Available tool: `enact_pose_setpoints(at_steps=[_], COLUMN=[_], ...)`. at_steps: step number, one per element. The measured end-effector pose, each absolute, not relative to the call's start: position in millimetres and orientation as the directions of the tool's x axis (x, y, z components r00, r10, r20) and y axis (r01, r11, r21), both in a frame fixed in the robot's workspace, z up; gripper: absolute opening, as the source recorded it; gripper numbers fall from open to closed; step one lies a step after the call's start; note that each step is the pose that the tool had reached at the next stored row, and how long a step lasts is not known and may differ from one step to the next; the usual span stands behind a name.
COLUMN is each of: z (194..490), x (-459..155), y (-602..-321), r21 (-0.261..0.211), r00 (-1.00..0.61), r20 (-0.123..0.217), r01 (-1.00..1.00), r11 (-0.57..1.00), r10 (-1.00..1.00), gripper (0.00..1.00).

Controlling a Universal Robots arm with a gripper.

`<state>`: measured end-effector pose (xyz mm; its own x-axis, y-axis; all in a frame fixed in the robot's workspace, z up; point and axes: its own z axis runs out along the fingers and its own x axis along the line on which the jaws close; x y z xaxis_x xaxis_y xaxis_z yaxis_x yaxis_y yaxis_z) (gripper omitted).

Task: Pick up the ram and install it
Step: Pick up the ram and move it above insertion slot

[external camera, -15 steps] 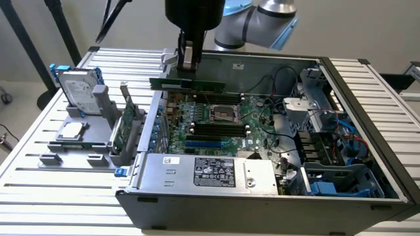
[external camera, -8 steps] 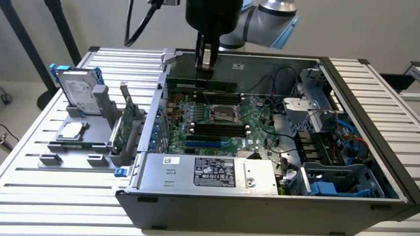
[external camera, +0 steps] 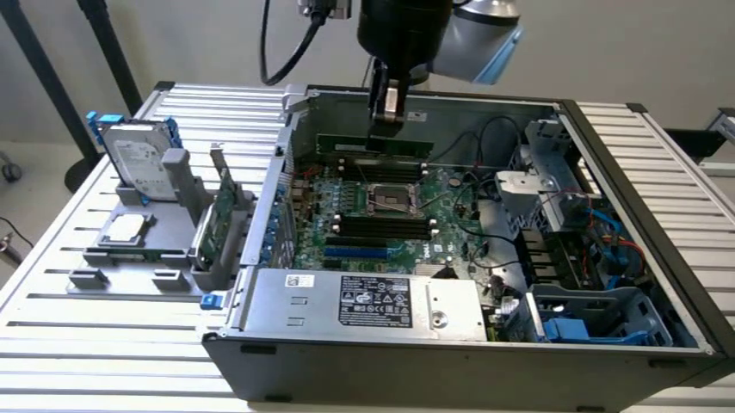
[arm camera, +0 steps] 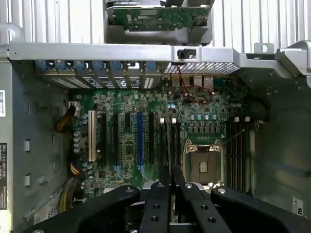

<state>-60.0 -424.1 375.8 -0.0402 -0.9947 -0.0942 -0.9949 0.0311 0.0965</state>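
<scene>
Carrying stage, by appearance: the end effector, closed narrowly on the ram, holds it just above the motherboard inside the open computer case. Seating it would call for its lower edge to line up with a black slot. The ram is a thin, long green stick, held level.

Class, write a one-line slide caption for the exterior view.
The tool, shut on the ram, holds it over the motherboard inside the open computer case.
</scene>
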Motion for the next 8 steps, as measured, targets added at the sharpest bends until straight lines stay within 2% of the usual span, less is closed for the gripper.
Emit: enact_pose_setpoints(at_steps=[8], z=[369], x=[-52], y=[-391], r21=[0.094], r00=[-0.040], r20=[-0.087], r01=[-0.995], r11=[0.032], r10=[-0.995], gripper=[0.14])
